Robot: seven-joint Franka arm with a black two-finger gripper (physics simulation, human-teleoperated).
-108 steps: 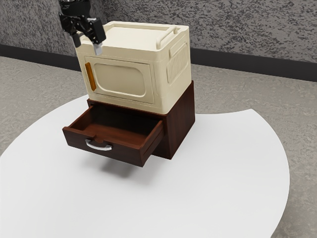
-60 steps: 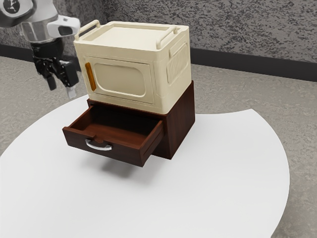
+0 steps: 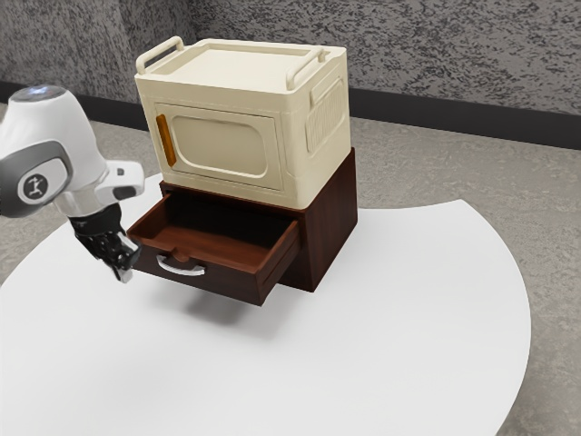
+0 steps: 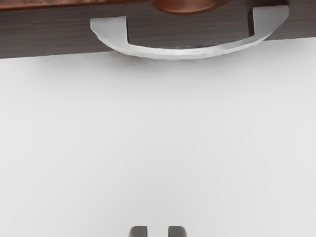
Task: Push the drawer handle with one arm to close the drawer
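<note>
Open gripper (image 3: 123,271) before the pulled-out drawer (image 3: 225,280)
Its fingertips stand parted, apart from the curved silver handle (image 3: 182,270) on the drawer's front; the dark wooden cabinet (image 3: 329,222) behind carries a cream box (image 3: 222,147).

Glossy metal handle (image 4: 185,53) on dark wooden drawer (image 3: 204,277); matt cream plastic box (image 3: 218,145).

From where I stand, the worktop (image 3: 408,318) is smooth, plain white, and broadly rounded along its near side — though its far edge meets the curve in a corner toward the exterior view's right. Directly on it, toward the far side, sits a dark reddish-brown wooden cabinet (image 3: 329,222). Its drawer (image 3: 218,281), with a curved silvery handle (image 3: 182,268), stands pulled out over the white surface — a soft grey shadow spreads beneath.
</note>
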